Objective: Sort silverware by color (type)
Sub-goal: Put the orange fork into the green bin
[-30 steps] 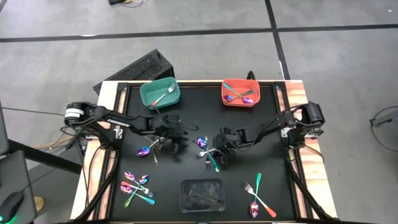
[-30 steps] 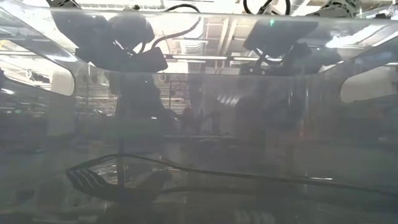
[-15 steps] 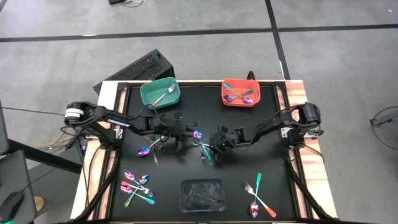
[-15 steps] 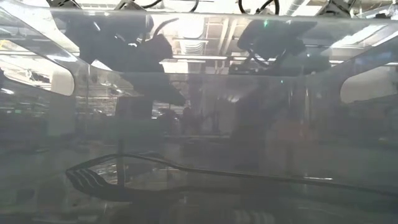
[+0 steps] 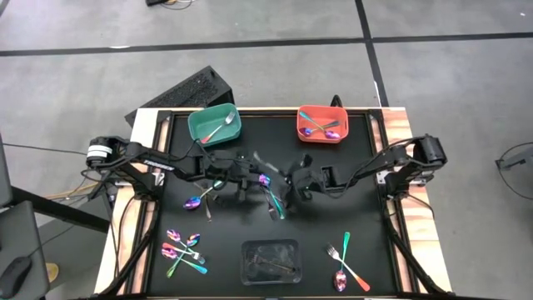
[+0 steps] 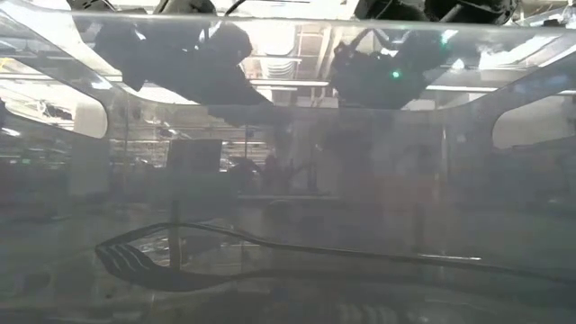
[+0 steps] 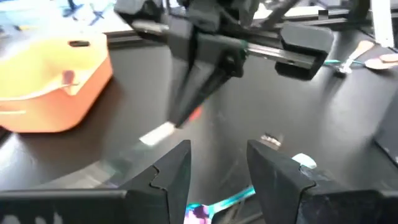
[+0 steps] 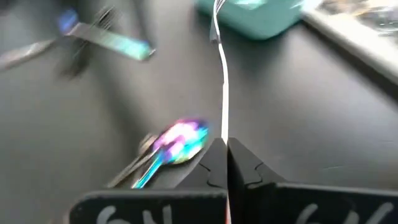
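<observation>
Grey floor runs all around a black table [image 5: 366, 225], and both robot arms reach in over its middle.

Some sorting is done, I think. A teal bin [image 5: 214, 125] at the far left has one piece in it, and an orange bin [image 5: 321, 123] at the far right has a few. Loose silverware [image 5: 183, 250] lies in a bunch at the near left, more lies at the near right [image 5: 348, 262], and a spoon [image 5: 195, 201] sits crossed with other silverware left of the middle. A clear tray [image 5: 270, 261] sits at the near edge.

The step right now looks like a lift. The right gripper [image 5: 291, 185] is near the table's middle, its arm stretched in from the right edge. Its wrist view shows its fingers [image 8: 214, 163] pinched tight on a thin silver piece [image 8: 222, 93] that stands up between them. I cannot tell its handle color. A teal-handled spoon [image 8: 171, 146] lies on the table just below it.

The left gripper [image 5: 241, 173] hangs close by, just left of the right one, arm bent in from the left edge. Its fingers [image 7: 166, 174] are spread apart with nothing between them.

Next, I guess the right arm must carry its piece to the matching bin and let go there. The grippers are very near each other, so they could bump.
</observation>
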Robot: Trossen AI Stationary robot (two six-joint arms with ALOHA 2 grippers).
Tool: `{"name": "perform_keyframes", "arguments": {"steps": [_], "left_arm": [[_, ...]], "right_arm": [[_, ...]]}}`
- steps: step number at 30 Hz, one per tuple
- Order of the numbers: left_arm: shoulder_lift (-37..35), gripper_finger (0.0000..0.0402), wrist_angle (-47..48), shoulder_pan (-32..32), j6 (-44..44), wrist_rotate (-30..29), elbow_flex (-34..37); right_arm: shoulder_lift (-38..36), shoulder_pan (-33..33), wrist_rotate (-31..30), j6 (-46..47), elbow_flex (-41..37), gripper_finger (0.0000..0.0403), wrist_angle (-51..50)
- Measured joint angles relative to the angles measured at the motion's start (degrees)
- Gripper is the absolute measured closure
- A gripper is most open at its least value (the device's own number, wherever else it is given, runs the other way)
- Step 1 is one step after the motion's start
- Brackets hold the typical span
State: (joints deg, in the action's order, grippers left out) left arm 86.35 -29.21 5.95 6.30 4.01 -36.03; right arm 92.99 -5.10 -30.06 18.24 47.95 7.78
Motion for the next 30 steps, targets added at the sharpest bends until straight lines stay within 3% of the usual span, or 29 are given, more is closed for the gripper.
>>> {"name": "perform_keyframes", "arguments": {"steps": [4,6,16,25,30], "left_arm": [[0.00,0.0255,-0.83,0.06,-2.84,-4.81,0.00],[0.00,0.0255,-0.90,0.39,-4.47,-7.34,0.00],[0.00,0.0255,-7.31,3.24,-3.24,-2.85,0.00],[0.00,0.0257,-18.21,3.44,-2.23,4.04,0.02],[-0.33,0.0297,-18.39,3.44,-0.58,4.65,0.02]], "right_arm": [[0.00,-0.02,-12.50,5.85,0.02,0.0398,1.78],[-0.02,0.00,-15.35,5.92,0.02,0.0398,4.59],[0.09,-3.00,-9.87,-9.08,0.02,0.0398,20.74],[0.09,-5.15,-9.05,-9.73,0.11,0.0398,21.22],[0.09,-5.81,-9.21,-9.73,0.11,0.0398,21.22]]}}
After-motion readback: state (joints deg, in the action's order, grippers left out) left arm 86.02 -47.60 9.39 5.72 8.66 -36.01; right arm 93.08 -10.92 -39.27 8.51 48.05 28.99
